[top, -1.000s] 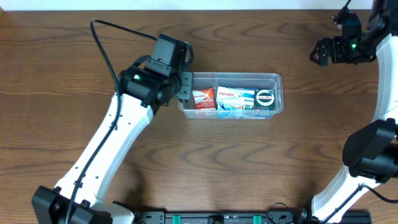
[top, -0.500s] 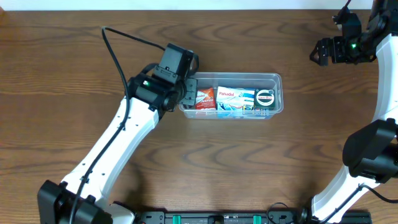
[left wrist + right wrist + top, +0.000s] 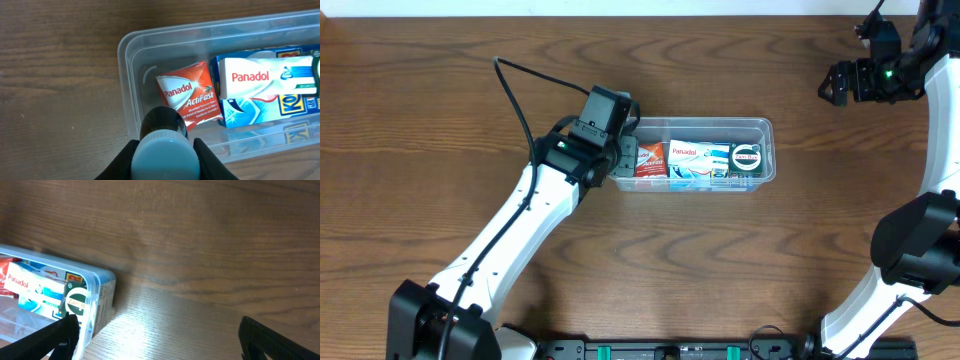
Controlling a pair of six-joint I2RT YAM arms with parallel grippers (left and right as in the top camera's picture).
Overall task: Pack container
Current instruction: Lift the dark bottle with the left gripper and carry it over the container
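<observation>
The clear plastic container (image 3: pixel 756 126) lies at the table's middle. It holds a red Panadol ActiFast box (image 3: pixel 189 94), a white and blue Panadol box (image 3: pixel 260 80) and a small green-labelled item (image 3: pixel 748 157). My left gripper (image 3: pixel 162 160) is shut on a dark bottle with a pale blue cap (image 3: pixel 162 162). It holds the bottle over the container's left end (image 3: pixel 131 75), just above the red box. My right gripper (image 3: pixel 157 335) is open and empty, high over the table at the far right (image 3: pixel 840 82). The container's right end (image 3: pixel 102 292) shows in its view.
Bare wooden tabletop surrounds the container on all sides. The left arm (image 3: pixel 535 215) reaches in diagonally from the lower left. The right arm (image 3: pixel 930 150) stands along the right edge.
My left gripper has moved down with the bottle, over the container's left end. The right arm has not moved.
</observation>
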